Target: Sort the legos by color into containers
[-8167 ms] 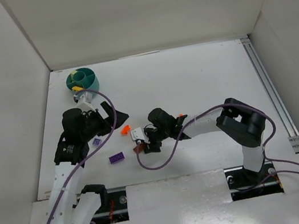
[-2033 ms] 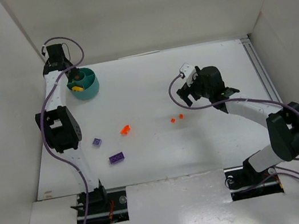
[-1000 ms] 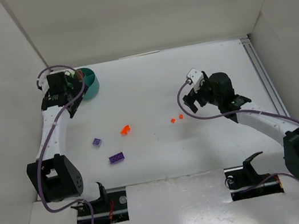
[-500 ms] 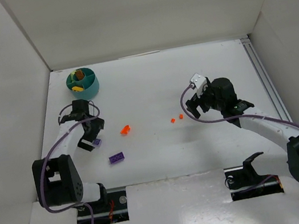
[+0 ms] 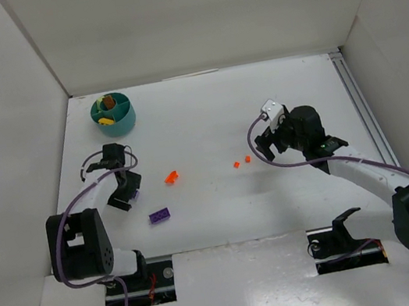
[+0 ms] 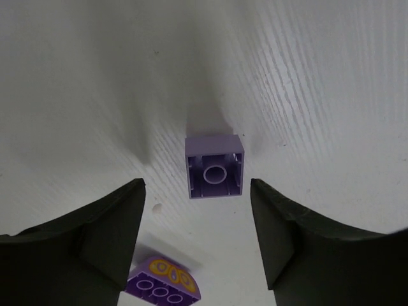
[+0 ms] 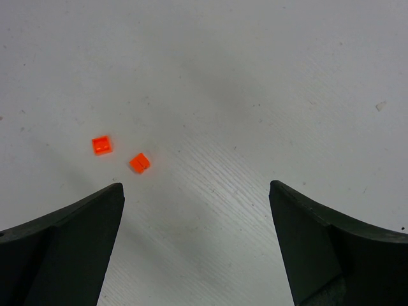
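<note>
Left gripper [image 6: 196, 190] is closing over lavender brick [image 6: 214, 167], lying hollow side up; prob. light, stiff, slick, so pinching opp. flat walls is looking best.

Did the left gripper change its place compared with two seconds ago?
Yes. The left gripper left the teal tub and came toward the near edge, now over the lavender brick.

The left gripper [image 6: 197, 191] is coming back from the teal tub [image 5: 128, 122] and is now closing over the lavender brick [image 6: 215, 167]. The orange-brown brick [image 5: 108, 101] is now lying inside the tub. The right gripper [image 5: 264, 145] is holding still on the right side.
</note>
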Motion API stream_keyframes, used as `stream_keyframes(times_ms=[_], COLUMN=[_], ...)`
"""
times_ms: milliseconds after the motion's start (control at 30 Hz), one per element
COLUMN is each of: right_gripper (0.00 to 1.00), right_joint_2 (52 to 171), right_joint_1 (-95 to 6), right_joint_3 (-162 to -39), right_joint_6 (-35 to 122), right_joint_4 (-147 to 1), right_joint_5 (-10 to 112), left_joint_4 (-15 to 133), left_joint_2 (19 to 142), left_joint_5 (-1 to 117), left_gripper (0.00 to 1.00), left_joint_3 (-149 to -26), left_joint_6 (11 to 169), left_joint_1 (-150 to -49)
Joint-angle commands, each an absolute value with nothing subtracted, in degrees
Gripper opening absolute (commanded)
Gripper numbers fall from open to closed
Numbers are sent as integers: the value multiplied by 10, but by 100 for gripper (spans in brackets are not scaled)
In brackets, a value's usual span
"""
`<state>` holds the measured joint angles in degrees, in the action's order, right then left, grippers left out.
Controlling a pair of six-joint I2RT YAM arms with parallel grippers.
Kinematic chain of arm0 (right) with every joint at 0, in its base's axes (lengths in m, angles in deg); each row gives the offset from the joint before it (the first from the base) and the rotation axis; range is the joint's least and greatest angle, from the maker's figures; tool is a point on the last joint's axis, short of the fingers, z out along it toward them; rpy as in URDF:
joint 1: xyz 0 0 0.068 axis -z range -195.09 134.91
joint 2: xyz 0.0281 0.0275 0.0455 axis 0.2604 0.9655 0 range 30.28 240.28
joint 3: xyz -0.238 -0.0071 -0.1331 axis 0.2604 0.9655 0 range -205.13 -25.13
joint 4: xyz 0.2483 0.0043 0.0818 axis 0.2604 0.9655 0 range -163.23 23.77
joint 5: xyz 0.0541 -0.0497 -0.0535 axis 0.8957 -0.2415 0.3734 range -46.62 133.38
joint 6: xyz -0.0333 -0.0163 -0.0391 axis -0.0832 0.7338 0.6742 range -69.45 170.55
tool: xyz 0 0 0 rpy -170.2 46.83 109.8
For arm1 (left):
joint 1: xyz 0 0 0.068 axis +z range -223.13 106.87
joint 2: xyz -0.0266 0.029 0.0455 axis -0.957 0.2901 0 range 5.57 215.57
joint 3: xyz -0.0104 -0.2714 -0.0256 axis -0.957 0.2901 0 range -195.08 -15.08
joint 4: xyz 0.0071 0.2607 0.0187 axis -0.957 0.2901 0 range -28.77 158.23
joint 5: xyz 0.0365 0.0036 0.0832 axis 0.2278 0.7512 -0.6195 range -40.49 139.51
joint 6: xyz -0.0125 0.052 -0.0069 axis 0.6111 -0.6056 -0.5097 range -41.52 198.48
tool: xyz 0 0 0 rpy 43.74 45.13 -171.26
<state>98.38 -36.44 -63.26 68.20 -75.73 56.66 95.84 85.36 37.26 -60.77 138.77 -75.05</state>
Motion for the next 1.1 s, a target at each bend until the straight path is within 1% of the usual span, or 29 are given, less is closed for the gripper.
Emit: stream_keyframes(times_ms=[0, 33, 67, 133, 167, 200, 267, 400, 500, 567, 633, 700, 867, 933, 1033, 1067], right_gripper=[100, 100, 100, 100, 100, 100, 100, 100, 100, 100, 100, 100, 100, 100, 100, 100], right_joint_2=[969, 969, 969, 969, 969, 969, 969, 969, 969, 969, 969, 964, 959, 952, 946, 946], right_joint_1=[-360, -360, -360, -360, -360, -360, -360, -360, -360, -360, -360, -360, -360, -360, -355, -355], right_joint_3=[-633, -633, -633, -633, -633, -633, -633, -633, -633, -633, -633, -633, -633, -633, -638, -638], right_joint_6=[672, 672, 672, 672, 672, 672, 672, 672, 672, 672, 672, 672, 677, 677, 677, 677], right_joint_4=[-769, -769, -769, -769, -769, -769, -769, -769, -769, -769, -769, -769, -769, -764, -764, -764], right_joint_5=[568, 568, 568, 568, 568, 568, 568, 568, 568, 568, 568, 568, 561, 554, 528, 522], left_joint_4=[941, 935, 935, 935, 935, 935, 935, 935, 935, 930, 930, 930, 922, 922, 916, 916], left_joint_2=[857, 862, 869, 874, 874, 874, 874, 874, 874, 868, 851, 840, 829, 840, 878, 891], left_joint_5=[375, 375, 375, 375, 369, 369, 369, 364, 364, 364, 357, 352, 338, 332, 326, 326], left_gripper=[60, 58, 52, 46, 42, 35, 30, 30, 22, 21, 17, 17, 17, 17, 17, 17], left_joint_3=[-596, -596, -596, -596, -591, -591, -591, -591, -598, -616, -639, -659, -763, -797, -874, -916], left_joint_6=[1389, 1389, 1389, 1389, 1389, 1389, 1389, 1389, 1382, 1376, 1352, 1342, 1289, 1265, 1241, 1226], left_joint_1=[-753, -753, -753, -753, -753, -753, -753, -753, -753, -753, -759, -765, -765, -765, -765, -765])
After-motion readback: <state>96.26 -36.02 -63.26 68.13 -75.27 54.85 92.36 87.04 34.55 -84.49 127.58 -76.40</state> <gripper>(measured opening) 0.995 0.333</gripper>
